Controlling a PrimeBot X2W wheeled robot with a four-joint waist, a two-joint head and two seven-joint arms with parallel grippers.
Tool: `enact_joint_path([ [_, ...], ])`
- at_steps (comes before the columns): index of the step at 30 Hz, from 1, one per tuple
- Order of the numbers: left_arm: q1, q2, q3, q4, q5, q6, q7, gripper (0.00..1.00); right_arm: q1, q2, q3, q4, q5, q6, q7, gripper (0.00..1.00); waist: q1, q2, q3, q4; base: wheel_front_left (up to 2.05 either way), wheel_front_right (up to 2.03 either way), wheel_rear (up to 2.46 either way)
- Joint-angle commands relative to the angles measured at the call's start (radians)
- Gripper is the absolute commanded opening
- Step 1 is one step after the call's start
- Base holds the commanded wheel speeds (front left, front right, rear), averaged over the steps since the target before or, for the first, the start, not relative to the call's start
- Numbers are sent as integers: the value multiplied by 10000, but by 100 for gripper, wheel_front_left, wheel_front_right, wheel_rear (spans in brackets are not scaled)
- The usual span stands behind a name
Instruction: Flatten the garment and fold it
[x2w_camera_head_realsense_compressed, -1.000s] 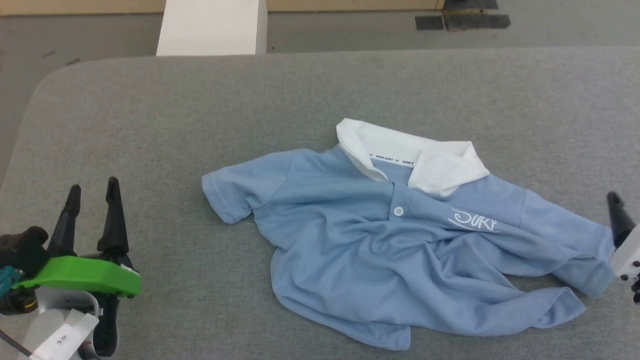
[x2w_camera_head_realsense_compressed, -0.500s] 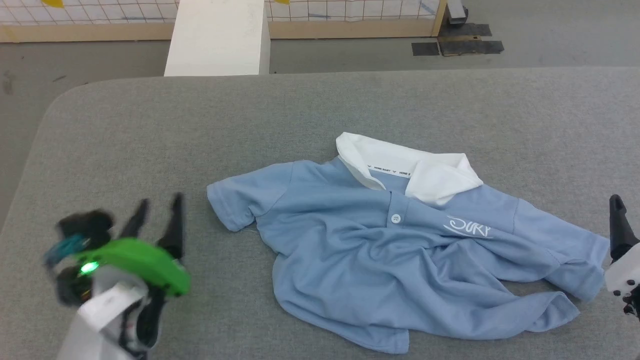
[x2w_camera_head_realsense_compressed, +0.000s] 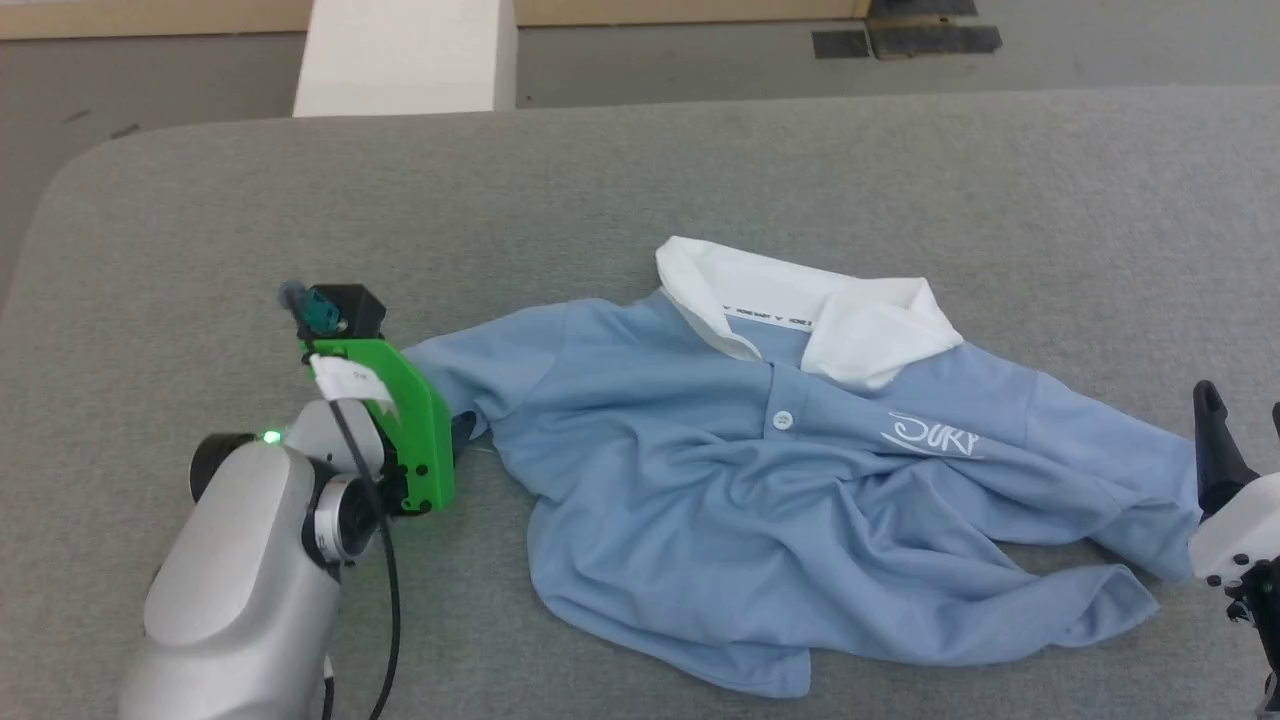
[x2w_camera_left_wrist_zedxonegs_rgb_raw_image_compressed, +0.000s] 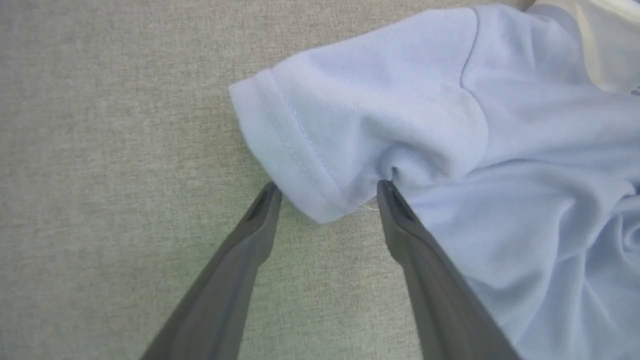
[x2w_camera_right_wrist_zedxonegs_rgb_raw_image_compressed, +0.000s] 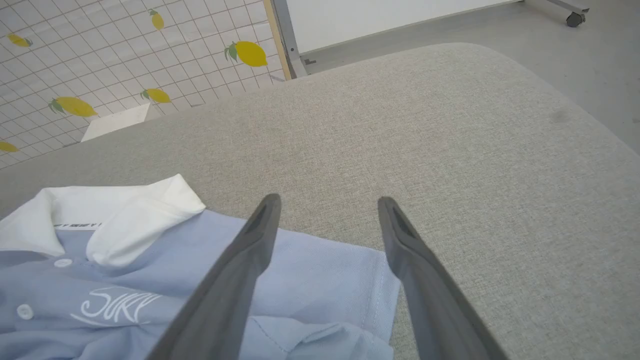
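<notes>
I have the shirt (x2w_camera_head_realsense_compressed: 780, 500) lying face up on the grey padded table (x2w_camera_head_realsense_compressed: 300, 200), a little right of the middle in the head view. It is not flat: the body is creased and bunched, and the bottom edge nearest me is rumpled. The white collar (x2w_camera_head_realsense_compressed: 800, 310) lies at the far side, with the button (x2w_camera_head_realsense_compressed: 783, 420) below it and the white logo (x2w_camera_head_realsense_compressed: 925, 435) on the chest.

My left gripper (x2w_camera_left_wrist_zedxonegs_rgb_raw_image_compressed: 327, 186) is spread wide and holds nothing. In the left wrist view its two fingers straddle the lower corner of the sleeve (x2w_camera_left_wrist_zedxonegs_rgb_raw_image_compressed: 320, 135). One tip sits just outside the hem and the other at the armpit crease. I cannot tell whether either tip presses on the cloth.

My right gripper (x2w_camera_right_wrist_zedxonegs_rgb_raw_image_compressed: 327, 200) is also spread wide and empty. In its own view the fingers reach over the other sleeve (x2w_camera_right_wrist_zedxonegs_rgb_raw_image_compressed: 345, 280), with the tips over bare table just beyond the cloth. In the head view it sits at the right edge, beside that sleeve's end.
</notes>
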Motion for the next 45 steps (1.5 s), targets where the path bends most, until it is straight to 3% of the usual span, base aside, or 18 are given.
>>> enact_joint_path([
  [1, -278, 106, -115, 257, 216, -3, 102, 100, -105, 11, 17, 30, 82, 35, -75, 100, 0, 47, 218, -202, 0, 0, 0],
  [10, -617, 237, -780, 1668, 567, -229, 817, 100, -94, 12, 54, 100, 178, 35, -216, 100, 0, 47, 520, -464, 0, 0, 0],
  [11, -574, 187, -789, 1756, 451, -290, 944, 36, -86, 12, 50, 114, 170, 35, -224, 100, 0, 47, 528, -465, 0, 0, 0],
  [12, -535, 147, -789, 1806, 342, -342, 1062, 0, -81, 12, 43, 124, 167, 35, -233, 100, 0, 47, 528, -460, 0, 0, 0],
  [18, -379, 55, -328, 1361, -466, -558, 1171, 0, -87, 12, -52, 236, 77, 35, -273, 100, 0, 47, 304, -268, 0, 0, 0],
  [22, -85, 223, 198, 275, -886, -630, 675, 0, -16, 12, -19, 325, -15, 35, -227, 100, 0, 47, 49, -63, 0, 0, 0],
  [27, 1016, 678, 690, -1406, -1262, -388, 763, 0, 144, 12, -124, 420, -151, 35, -129, 100, 0, 47, -216, 279, 0, 0, 0],
  [33, 2940, 824, 459, -2682, -1663, -98, 1586, 0, 173, 12, -77, 508, -182, 35, -57, 100, 0, 47, -349, 479, 0, 0, 0],
  [41, 4348, 503, 84, -2846, -2083, 45, 1876, 0, 195, 12, -3, 589, -195, 35, -37, 100, 0, 47, -413, 516, 0, 0, 0],
  [42, 4370, 483, 133, -2870, -2084, 65, 1770, 35, 207, 12, -4, 595, -194, 35, -37, 100, 0, 47, -424, 516, 0, 0, 0],
  [43, 4377, 448, 199, -2911, -2136, 75, 1688, 100, 219, 12, -10, 603, -198, 35, -35, 100, 0, 47, -442, 518, 0, 0, 0],
  [45, 4357, 448, 406, -3067, -2179, 127, 1462, 100, 236, 12, -35, 629, -195, 35, -36, 100, 0, 47, -491, 514, 0, 0, 0],
])
